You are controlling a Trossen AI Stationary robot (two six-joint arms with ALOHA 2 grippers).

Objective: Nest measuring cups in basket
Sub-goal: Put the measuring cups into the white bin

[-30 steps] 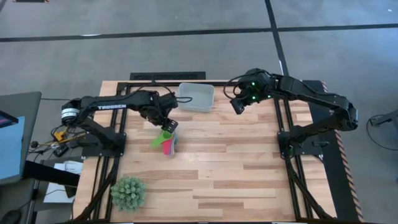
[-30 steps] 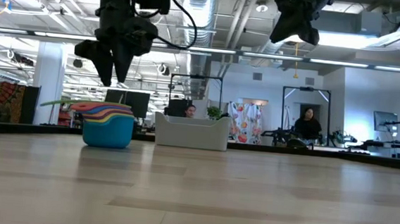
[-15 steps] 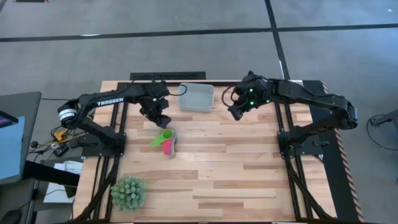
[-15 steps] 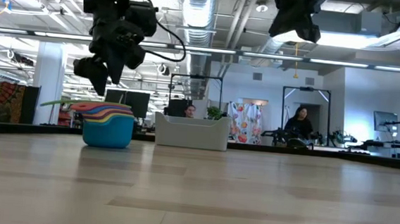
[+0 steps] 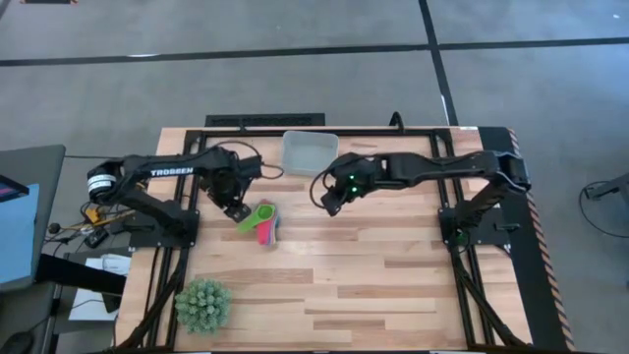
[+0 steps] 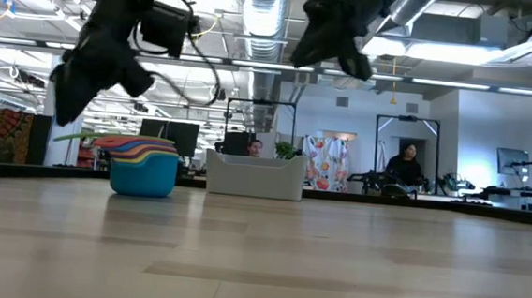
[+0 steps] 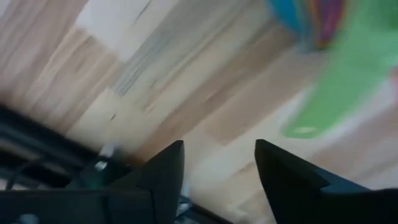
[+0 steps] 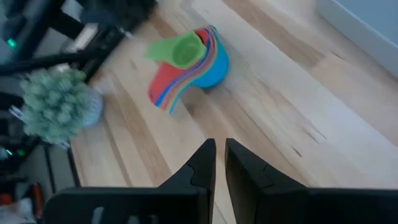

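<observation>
Here, nested measuring cups [image 5: 261, 222] sit on the wooden table [image 5: 393, 275].

Overhead view of a light wooden table [image 5: 393, 285] with two dark robot arms reaching inward from its left and right sides. A nested stack of colourful measuring cups [image 5: 262, 224], the green one uppermost, lies on the table left of centre; the left gripper [image 5: 234, 207] hovers just beside it, and the right gripper [image 5: 331, 202] is further off to its right. A translucent basket [image 5: 311, 152] sits at the far edge, and a spiky green plant [image 5: 202, 304] at the near left corner
</observation>
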